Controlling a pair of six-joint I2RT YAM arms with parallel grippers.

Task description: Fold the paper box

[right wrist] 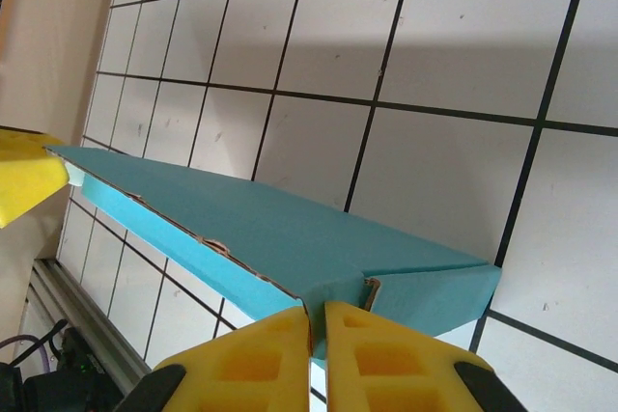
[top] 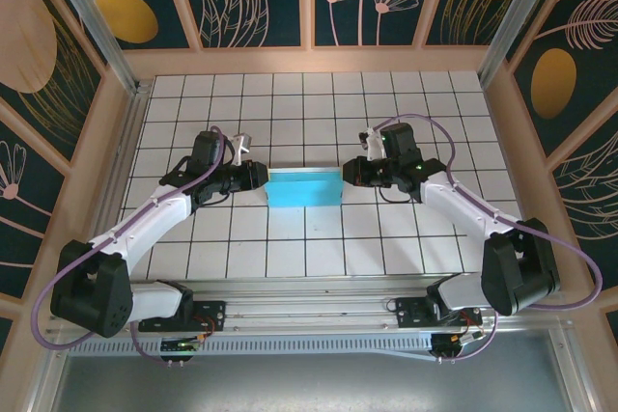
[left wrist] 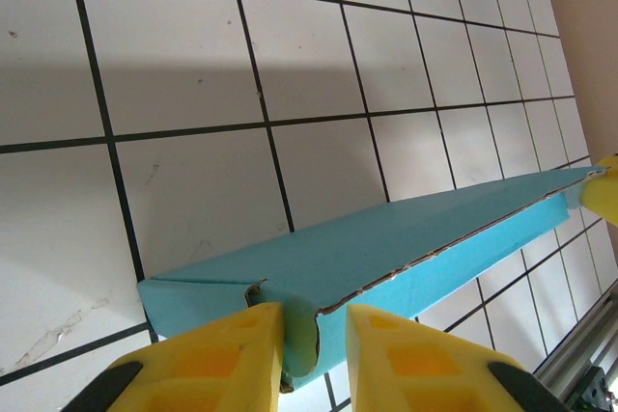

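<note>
The paper box is a partly folded turquoise tray about two tiles wide, stretched between my two grippers over the middle of the tiled table. My left gripper is at its left end. In the left wrist view the jaws are narrowly apart with the box's curved end flap between them, pressed against one finger. My right gripper is at the right end. In the right wrist view its yellow fingers are nearly together, pinching a thin flap of the box.
The white tiled table is ringed by low wooden walls. An aluminium rail runs along the near edge by the arm bases. Bare tiles lie behind and in front of the box.
</note>
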